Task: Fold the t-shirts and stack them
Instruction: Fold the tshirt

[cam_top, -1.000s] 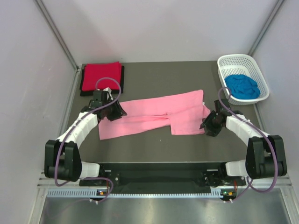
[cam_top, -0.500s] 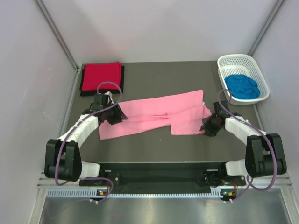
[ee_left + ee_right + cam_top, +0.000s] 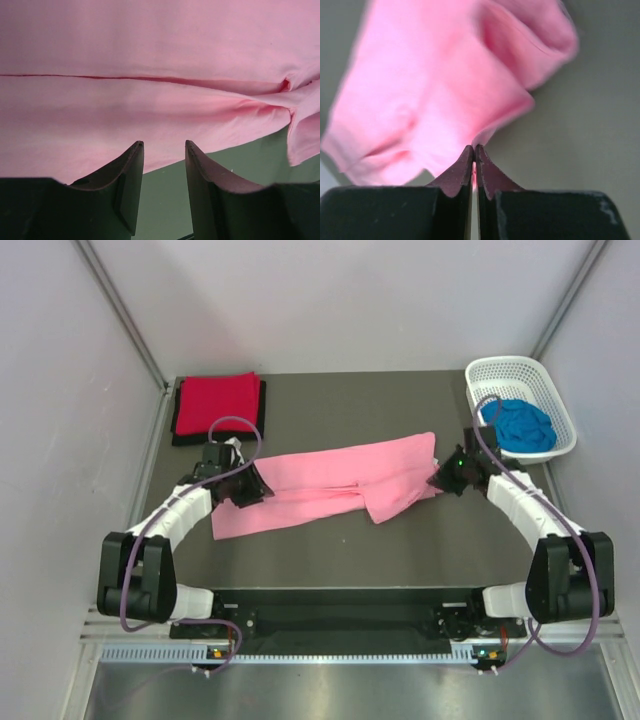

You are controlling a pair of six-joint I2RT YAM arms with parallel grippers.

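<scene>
The light pink t-shirt lies spread across the middle of the table, folded lengthwise. My right gripper is shut on its right edge. In the right wrist view a pinch of the pink cloth sits between the closed tips of this gripper, and the cloth is blurred. My left gripper is at the shirt's left end. It stands open over the near hem of the pink shirt with nothing between its fingers. A folded red t-shirt rests on a black one at the far left. The bright blue t-shirt lies bunched in the basket.
The white lattice basket stands at the far right corner, just behind my right arm. Side walls and metal posts close in the table on both sides. Bare grey table runs along the near side of the pink shirt.
My right gripper has shut on the pink shirt's right edge and moved away from me toward the basket, dragging that corner along. The left gripper has hardly moved.
</scene>
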